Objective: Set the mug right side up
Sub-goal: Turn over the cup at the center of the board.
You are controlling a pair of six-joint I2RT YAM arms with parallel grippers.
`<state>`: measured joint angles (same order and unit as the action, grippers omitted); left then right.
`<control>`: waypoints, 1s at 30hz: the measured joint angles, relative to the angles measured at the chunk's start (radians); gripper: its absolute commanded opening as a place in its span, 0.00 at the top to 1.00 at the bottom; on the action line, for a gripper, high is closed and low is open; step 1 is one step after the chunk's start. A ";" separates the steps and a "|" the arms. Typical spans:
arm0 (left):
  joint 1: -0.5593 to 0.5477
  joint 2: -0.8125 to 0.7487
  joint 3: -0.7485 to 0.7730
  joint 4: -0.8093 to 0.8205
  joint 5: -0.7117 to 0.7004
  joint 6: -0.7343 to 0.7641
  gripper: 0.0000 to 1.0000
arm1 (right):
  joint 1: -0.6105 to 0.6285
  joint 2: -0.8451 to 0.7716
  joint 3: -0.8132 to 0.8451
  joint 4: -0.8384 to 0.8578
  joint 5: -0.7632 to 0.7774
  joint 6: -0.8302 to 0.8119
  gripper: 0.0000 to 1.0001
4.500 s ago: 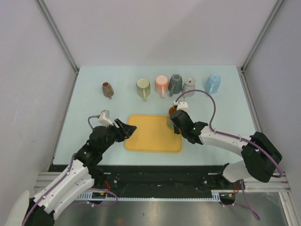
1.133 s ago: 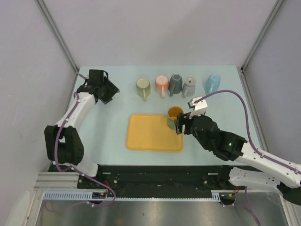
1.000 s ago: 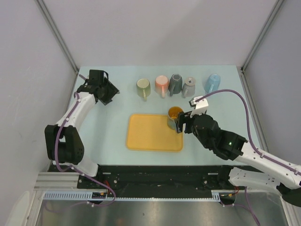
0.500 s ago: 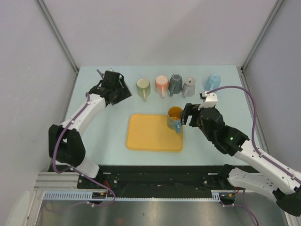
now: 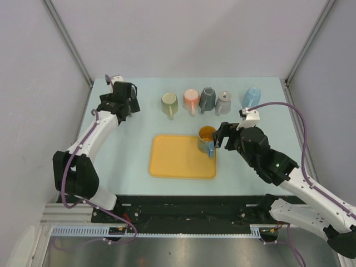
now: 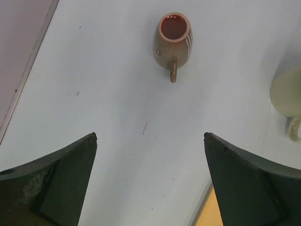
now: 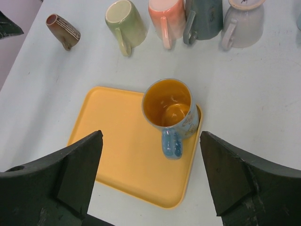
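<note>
"Blue mug (image 5: 207,139) first: where is it from the top camera?"

"Upright at the right end of the yellow tray (image 5: 178,161), orange inside facing up, handle toward my bases. My right gripper (image 5: 221,136) sits just beside it on its right. My left gripper (image 5: 127,105) is out at the far left of the table (image 5: 111,161), in line with a row of other mugs: green mug (image 5: 169,104), pink mug (image 5: 191,101), dark grey mug (image 5: 207,99), pale grey mug (image 5: 223,102), light blue mug (image 5: 251,98)."

"And the left wrist camera?"

"My left jaws stand spread wide, with only bare table between them; they hold nothing. Ahead stands a brown striped mug (image 6: 172,37), handle toward me, well clear of both fingers. The green mug shows at the right edge, and a corner of the tray at the bottom."

"The right wrist camera?"

"Those jaws are spread wide too and grip nothing. The blue mug stands ahead of them, touching neither finger, in the tray's right part, its handle pointing back at me."
</note>
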<state>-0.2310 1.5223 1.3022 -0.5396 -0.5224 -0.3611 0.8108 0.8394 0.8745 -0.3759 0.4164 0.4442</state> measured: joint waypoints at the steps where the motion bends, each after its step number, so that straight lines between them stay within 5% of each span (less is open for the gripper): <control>1: 0.016 0.000 0.000 0.004 0.013 0.006 0.02 | -0.002 0.000 0.000 0.000 -0.003 0.000 0.11; 7: 0.085 0.059 0.000 0.046 0.150 0.022 0.11 | -0.002 0.012 0.000 0.009 -0.035 -0.005 0.12; 11: 0.090 0.152 0.012 0.053 0.214 0.013 0.28 | -0.002 0.020 0.000 0.010 -0.058 -0.018 0.12; 24: 0.115 0.383 0.151 0.068 0.267 -0.006 0.38 | -0.002 0.042 0.000 0.016 -0.058 -0.039 0.14; 30: 0.146 0.414 0.178 0.117 0.264 -0.006 0.51 | -0.003 0.071 0.000 0.027 -0.057 -0.039 0.14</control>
<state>-0.0845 1.9358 1.4803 -0.4229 -0.2581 -0.3672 0.8074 0.9100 0.8742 -0.3489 0.3592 0.4057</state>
